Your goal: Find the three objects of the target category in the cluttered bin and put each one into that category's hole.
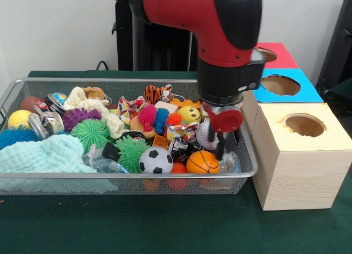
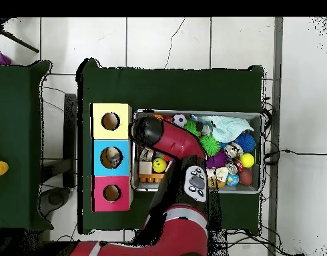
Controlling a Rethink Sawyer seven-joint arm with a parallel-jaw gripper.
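The silver wire-mesh bin point(image 1: 126, 177) is full of toys; it also shows in the overhead view point(image 2: 261, 167). A see-through plastic bottle point(image 1: 100, 163) lies at the bin's front, between the pale blue cloth and a green spiky ball. A second clear bottle point(image 1: 231, 163) lies in the front right corner, beside the small basketball. My gripper point(image 1: 222, 145) hangs low in the bin's right end, just above and behind that second bottle, open and empty. In the overhead view the arm point(image 2: 167, 141) hides the gripper.
Three wooden boxes with round holes stand right of the bin: yellow point(image 1: 330, 136) nearest, then blue point(image 1: 309, 93), then red point(image 1: 285, 55). Something pale shows inside the blue box's hole point(image 2: 112, 157). Shiny cans point(image 1: 43, 123), balls, plush toys and a cloth point(image 1: 44, 154) crowd the bin.
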